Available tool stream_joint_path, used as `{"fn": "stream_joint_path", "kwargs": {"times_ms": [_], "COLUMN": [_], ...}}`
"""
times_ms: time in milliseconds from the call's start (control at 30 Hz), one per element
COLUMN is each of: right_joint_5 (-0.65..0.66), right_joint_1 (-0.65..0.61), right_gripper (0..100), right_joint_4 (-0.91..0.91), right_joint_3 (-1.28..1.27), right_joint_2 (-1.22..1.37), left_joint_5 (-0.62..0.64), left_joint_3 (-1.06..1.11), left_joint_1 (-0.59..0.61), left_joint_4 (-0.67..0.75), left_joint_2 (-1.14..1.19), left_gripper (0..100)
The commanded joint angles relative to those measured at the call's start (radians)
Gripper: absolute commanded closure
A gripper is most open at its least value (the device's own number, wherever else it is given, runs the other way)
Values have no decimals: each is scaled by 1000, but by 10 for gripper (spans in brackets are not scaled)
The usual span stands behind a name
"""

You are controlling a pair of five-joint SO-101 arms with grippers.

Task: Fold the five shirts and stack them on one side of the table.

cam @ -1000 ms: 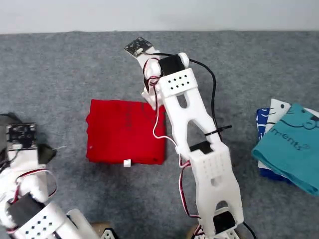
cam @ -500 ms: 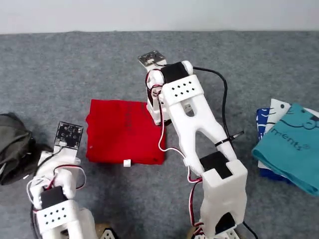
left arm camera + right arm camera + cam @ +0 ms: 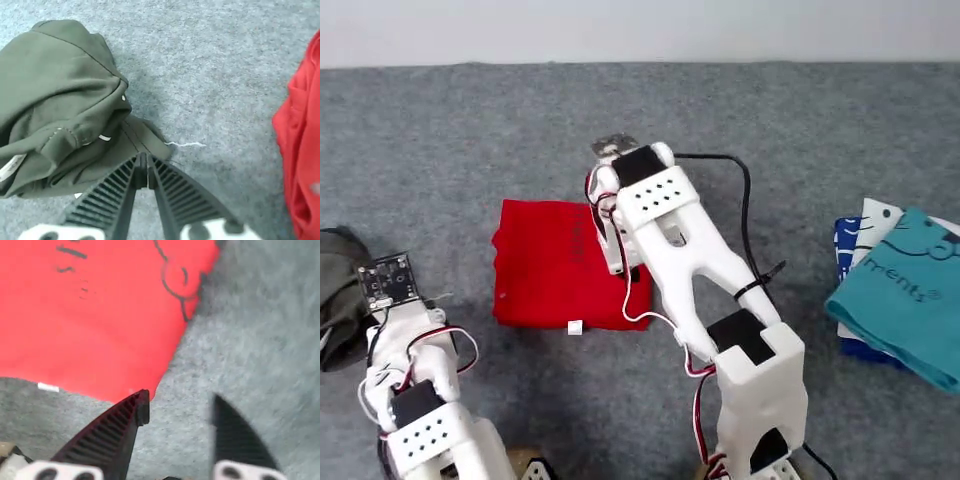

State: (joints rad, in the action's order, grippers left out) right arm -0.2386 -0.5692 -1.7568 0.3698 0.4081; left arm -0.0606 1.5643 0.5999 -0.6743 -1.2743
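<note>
Currently seeing right gripper wide open, empty, hovering at the right edge of the folded red shirt, mid-tabletop. Left gripper pinched closed, nothing visibly held, tips just at the crumpled dark green shirt by the left edge. Shirt stack at right edge.

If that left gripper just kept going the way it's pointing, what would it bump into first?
Probably the crumpled dark green shirt: the left gripper, shut, points at its near edge, though depth is unclear.
</note>
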Motion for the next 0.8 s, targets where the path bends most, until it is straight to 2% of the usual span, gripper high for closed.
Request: {"fn": "stream_joint_path", "kwargs": {"times_ms": [0, 133, 467, 767], "right_joint_5": [-46, -46, -48, -48], "right_joint_1": [-15, -24, -143, -139], "right_gripper": [654, 675, 713, 715], "right_joint_4": [-8, 42, 39, 42], "right_joint_3": [3, 9, 150, 150], "right_joint_2": [-16, 53, 222, 395], "left_joint_5": [9, 9, 8, -34], "left_joint_3": [-4, -4, -2, 25], "left_joint_1": [3, 3, 2, -23], "left_joint_4": [26, 26, 28, 68], "left_joint_2": [-2, -2, -2, -2], "left_gripper": [985, 985, 985, 985]}}
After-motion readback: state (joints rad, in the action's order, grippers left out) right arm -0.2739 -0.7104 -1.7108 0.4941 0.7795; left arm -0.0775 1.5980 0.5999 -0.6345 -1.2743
